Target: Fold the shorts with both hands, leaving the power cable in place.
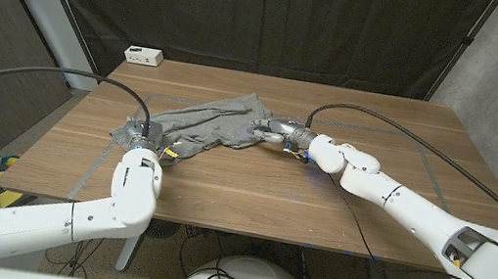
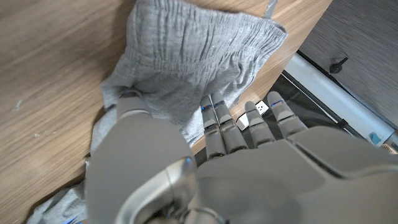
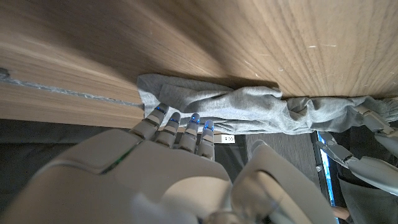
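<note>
On the wooden table (image 1: 251, 194), grey shorts (image 1: 207, 125) lie crumpled. Left hand (image 1: 144, 133) is closing on one end. Right hand (image 1: 275, 132) is open at the other.

One shorts (image 1: 207, 121); two robot hands; one white box (image 1: 144, 56)

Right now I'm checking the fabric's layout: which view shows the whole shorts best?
The head view: the grey shorts lie spread between the left hand and right hand. The left wrist view shows the waistband close up; the right wrist view shows a bunched edge.
</note>
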Controlling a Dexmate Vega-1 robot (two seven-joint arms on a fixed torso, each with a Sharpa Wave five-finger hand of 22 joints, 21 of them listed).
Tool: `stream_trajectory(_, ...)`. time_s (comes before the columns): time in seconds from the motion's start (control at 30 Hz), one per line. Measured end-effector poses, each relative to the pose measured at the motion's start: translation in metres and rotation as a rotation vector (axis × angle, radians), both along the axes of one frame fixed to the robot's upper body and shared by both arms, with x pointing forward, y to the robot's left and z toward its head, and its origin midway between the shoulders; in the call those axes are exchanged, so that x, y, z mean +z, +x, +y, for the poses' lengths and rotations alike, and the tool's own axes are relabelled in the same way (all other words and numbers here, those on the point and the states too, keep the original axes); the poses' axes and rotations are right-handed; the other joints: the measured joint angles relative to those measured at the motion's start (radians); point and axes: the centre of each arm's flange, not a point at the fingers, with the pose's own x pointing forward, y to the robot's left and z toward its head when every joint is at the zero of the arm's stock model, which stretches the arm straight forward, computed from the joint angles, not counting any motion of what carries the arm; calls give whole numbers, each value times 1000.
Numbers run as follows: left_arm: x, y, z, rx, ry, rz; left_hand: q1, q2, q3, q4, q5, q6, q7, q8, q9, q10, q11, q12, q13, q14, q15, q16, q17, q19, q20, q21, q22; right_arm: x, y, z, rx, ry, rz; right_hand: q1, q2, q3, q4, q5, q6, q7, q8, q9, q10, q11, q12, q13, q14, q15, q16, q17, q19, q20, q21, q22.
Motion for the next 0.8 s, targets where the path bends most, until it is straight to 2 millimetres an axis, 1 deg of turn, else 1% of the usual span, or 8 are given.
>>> stream_trajectory(0.13, 0, 2, -5, 0, 37, 20, 42, 24, 6, -5, -4, 119, -13, 15, 5, 99, -13, 8, 5, 59, -23, 5, 0, 13, -13, 0, 1, 0, 0, -1, -1, 3, -1, -3, -3, 1, -1, 4, 0, 0, 0, 0, 0, 0, 0, 0, 0, 0, 0, -5, 0, 0, 0, 0)
stream_trajectory(0.3, 0, 5, -6, 12, 57, 32, 48, 31, 0, 1, -21, 99, -15, -14, 6, 89, -12, -11, 9, 69, -23, 5, 0, 16, -16, -7, 5, 1, 0, -2, -2, 7, -4, -4, -4, 1, -1, 4, 0, 0, 0, 0, 0, 0, 0, 0, 0, 0, 0, -5, 4, 4, 0, 0)
stream_trajectory(0.33, 0, 5, -6, 11, 61, 33, 64, 46, 3, 0, -22, 124, -14, -13, 6, 121, -13, -8, 11, 85, -23, 5, 0, 22, -18, -7, 5, 2, 0, -3, -3, 7, -5, -4, -4, 1, -1, 4, 0, 0, 0, 0, 0, 0, 0, 0, 0, 0, 0, -5, 4, 4, 0, 0)
stream_trajectory(0.47, 6, 4, -13, 2, 118, 21, 188, 120, 63, -25, -75, 320, -10, 27, 8, 326, -27, 45, 28, 186, -26, 5, 0, 81, -55, 12, 5, 3, 0, -4, -3, 8, -7, -4, -4, 5, -5, 4, 0, 0, 0, 0, 0, 0, 0, 0, 0, 0, 0, -5, 4, 4, 5, 0)
stream_trajectory(0.6, -1, 7, -9, 40, 117, -2, 292, 150, 121, -39, -147, 444, 18, 49, 8, 484, -33, 83, 52, 286, -30, 5, 0, 135, -96, 40, 9, 4, -1, -5, -6, 6, -12, -4, -4, 5, -5, 8, 6, 5, 4, 0, 0, 0, 4, 0, 0, 0, 0, -5, 4, 3, 5, 0)
stream_trajectory(0.73, 11, 3, -19, 23, 202, -73, 331, 169, 148, -42, -171, 470, 40, 57, 14, 513, -10, 97, 68, 352, -37, 18, 2, 172, -118, 59, 9, 4, -3, -4, -3, 2, -15, -7, -1, 25, -7, 15, 49, -10, 15, 0, 16, -8, 8, 0, 16, 0, 0, -9, 8, 0, 5, 0)
stream_trajectory(0.77, -5, 6, -10, 60, 151, -48, 334, 171, 153, -42, -172, 470, 40, 57, 15, 514, -8, 97, 69, 362, -38, 21, 2, 178, -121, 60, 9, 3, -2, -5, -10, -11, -10, -7, -1, 31, -7, 15, 60, -13, 19, 0, 23, -12, 10, 0, 25, -1, 2, -9, 11, -4, 5, 0)
stream_trajectory(0.8, 0, 5, -14, 53, 183, -75, 337, 175, 154, -41, -176, 471, 42, 57, 15, 514, -8, 97, 71, 369, -40, 22, 2, 185, -121, 64, 9, 2, -2, -4, -9, -13, -10, -8, 0, 40, -6, 15, 72, -18, 20, 0, 33, -15, 12, 0, 34, 0, 5, -9, 15, -7, 5, 0)
